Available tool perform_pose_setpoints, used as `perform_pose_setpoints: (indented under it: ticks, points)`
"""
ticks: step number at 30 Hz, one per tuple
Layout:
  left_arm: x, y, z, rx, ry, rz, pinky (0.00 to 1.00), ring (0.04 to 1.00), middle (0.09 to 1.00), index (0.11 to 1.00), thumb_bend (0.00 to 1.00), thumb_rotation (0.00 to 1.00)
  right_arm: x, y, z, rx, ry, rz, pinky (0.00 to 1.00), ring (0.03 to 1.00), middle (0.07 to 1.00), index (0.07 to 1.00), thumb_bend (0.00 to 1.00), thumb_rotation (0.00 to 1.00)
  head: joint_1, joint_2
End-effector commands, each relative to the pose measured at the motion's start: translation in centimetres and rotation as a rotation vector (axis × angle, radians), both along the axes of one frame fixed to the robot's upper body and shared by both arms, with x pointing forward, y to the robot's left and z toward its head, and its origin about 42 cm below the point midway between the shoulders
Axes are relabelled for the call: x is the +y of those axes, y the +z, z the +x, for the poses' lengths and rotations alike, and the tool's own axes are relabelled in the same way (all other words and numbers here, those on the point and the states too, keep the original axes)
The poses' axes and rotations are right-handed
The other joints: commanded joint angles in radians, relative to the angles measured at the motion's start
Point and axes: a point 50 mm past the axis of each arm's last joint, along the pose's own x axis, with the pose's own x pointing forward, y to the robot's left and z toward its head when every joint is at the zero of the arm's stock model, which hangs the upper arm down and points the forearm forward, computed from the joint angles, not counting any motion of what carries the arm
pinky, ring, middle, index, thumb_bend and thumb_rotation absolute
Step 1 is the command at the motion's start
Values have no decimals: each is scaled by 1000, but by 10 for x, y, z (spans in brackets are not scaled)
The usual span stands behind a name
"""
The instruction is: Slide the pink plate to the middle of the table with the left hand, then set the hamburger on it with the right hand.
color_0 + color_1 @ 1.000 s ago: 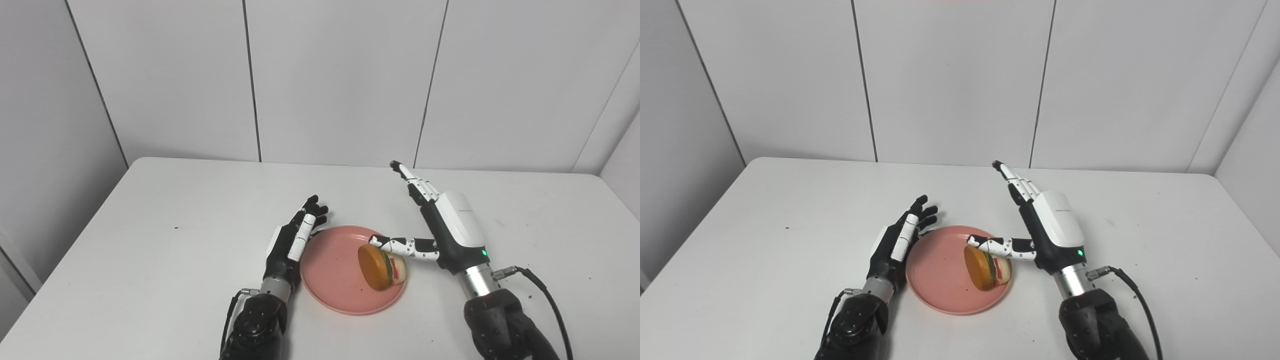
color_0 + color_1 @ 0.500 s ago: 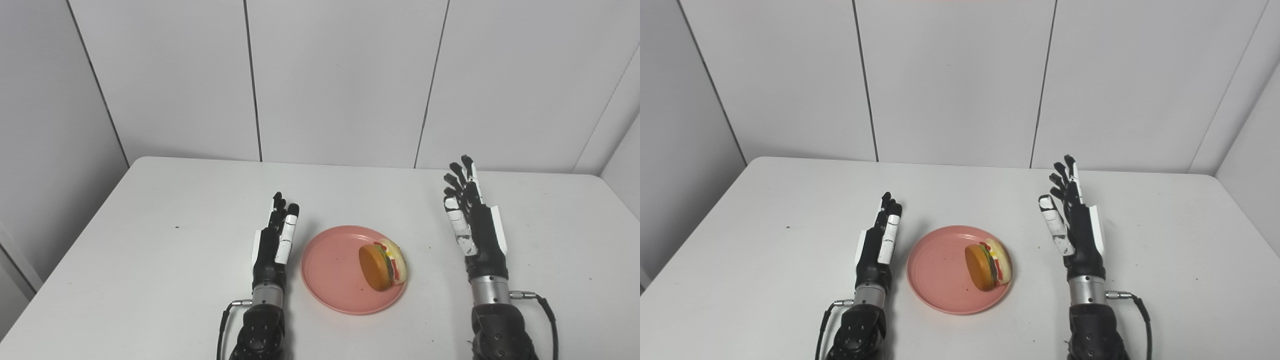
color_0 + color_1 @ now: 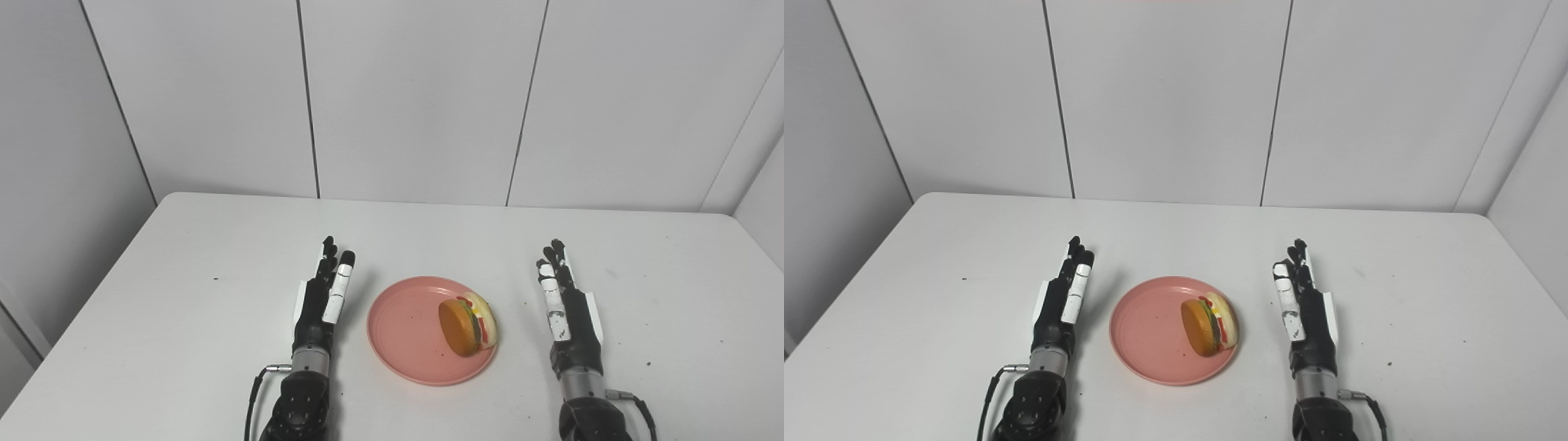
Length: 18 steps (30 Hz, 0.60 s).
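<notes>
Fingers (image 3: 331,260) on your left hand (image 3: 318,303) are stretched out straight and a bit spread, holding nothing and touching nothing you'd care about. Same deal on the right hand (image 3: 569,306): extended, empty, thumb lying alongside the palm. Both hands sit on edge just above or on the surface (image 3: 184,257); can't really tell which from these angles.

Progress-wise, you look basically done. The pink plate (image 3: 398,331) sits roughly mid-surface between the two hands, near the front edge, with a clear gap on each side. The hamburger (image 3: 468,326) is on it, on the right half of the plate close to the rim, but it's tipped up on its side with the bun top facing left, not lying flat.

So both steps look complete to me. Only nitpick is that tilted burger; if you want it sitting properly, that's a right-hand nudge, otherwise I'd call it finished.
</notes>
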Motion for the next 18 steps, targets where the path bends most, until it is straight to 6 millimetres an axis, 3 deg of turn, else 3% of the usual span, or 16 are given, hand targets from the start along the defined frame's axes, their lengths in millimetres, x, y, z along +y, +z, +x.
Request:
perform_pose_setpoints:
  ticks: [1,7,10,18]
  points:
    - [8,-3,-2,-1,11,30,984,1000,1000,1000,801,953,6,11,6,-8,20,-1,992,978,985,961,781,983,0,1]
    - [9,-4,-4,9,10,9,929,1000,1000,1000,767,939,7,5,2,50,23,-18,994,977,994,964,753,1000,-9,3]
    - [6,-4,-6,17,1,-31,996,1000,1000,1000,798,932,6,2,0,62,16,-10,994,981,1000,972,754,1000,-11,3]
    - [5,-5,-6,12,-1,-32,1000,1000,1000,1000,829,935,4,-3,-2,64,4,16,977,973,995,965,757,986,-23,-3]
